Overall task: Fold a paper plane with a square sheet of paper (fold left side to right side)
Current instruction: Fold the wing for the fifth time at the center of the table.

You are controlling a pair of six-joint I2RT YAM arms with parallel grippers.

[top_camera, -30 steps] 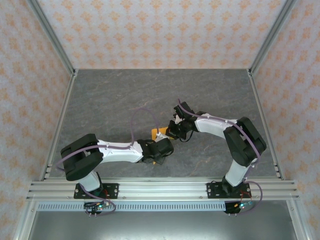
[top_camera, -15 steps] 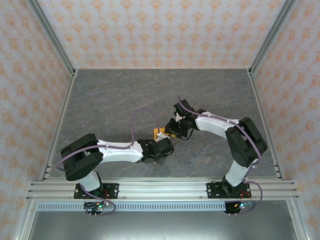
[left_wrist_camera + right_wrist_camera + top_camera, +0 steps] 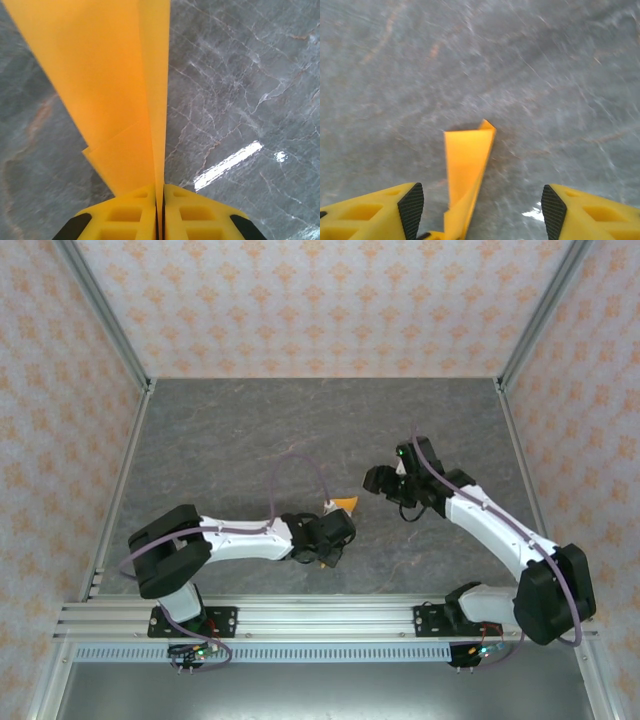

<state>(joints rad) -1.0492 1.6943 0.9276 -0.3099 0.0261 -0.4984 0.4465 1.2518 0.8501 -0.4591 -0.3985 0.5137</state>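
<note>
My left gripper [image 3: 338,526] has its jaws pressed together on the orange paper [image 3: 345,505], pinching it along its folded edge. The paper sticks out beyond my fingertips, over the middle of the table [image 3: 220,430], somewhat toward the near edge. My right gripper [image 3: 378,481] is near it on the right side, its jaws spread wide and facing the paper.

Grey marble tabletop [image 3: 230,440] — patterned walls [image 3: 320,300]
</note>
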